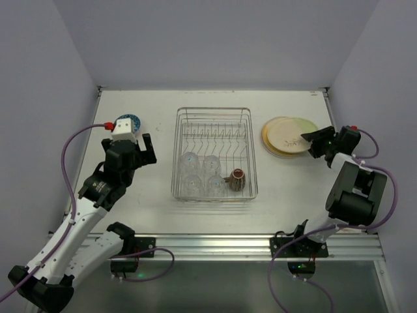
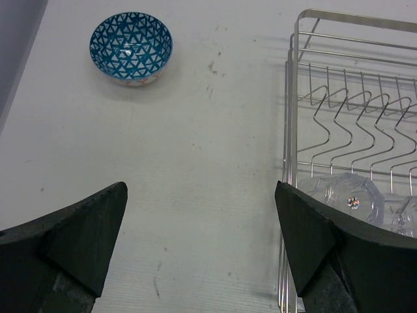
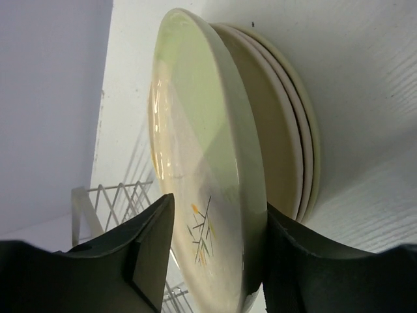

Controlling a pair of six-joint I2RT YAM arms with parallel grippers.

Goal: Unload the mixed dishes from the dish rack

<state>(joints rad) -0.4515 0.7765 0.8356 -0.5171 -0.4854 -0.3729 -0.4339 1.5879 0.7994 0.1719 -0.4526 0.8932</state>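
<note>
The dish rack [image 1: 179,153] stands mid-table with several clear glasses [image 1: 200,175] and a dark brown mug [image 1: 236,181] at its near end. A blue-patterned bowl [image 2: 130,49] sits on the table left of the rack [image 2: 290,130]. My left gripper [image 2: 201,195] hovers open over bare table between bowl and rack, holding nothing. Four cream and pale-green plates [image 1: 287,135] lie stacked right of the rack. My right gripper [image 3: 219,205] straddles the rim of the top plate [image 3: 195,130]. Its jaws are parted, with a gap between one finger and the plate's face.
The bowl [image 1: 128,121] is partly hidden under my left wrist in the top view. A glass [image 2: 345,195] lies just inside the rack wall beside my left gripper's right finger. Purple side walls close the table on the left and right.
</note>
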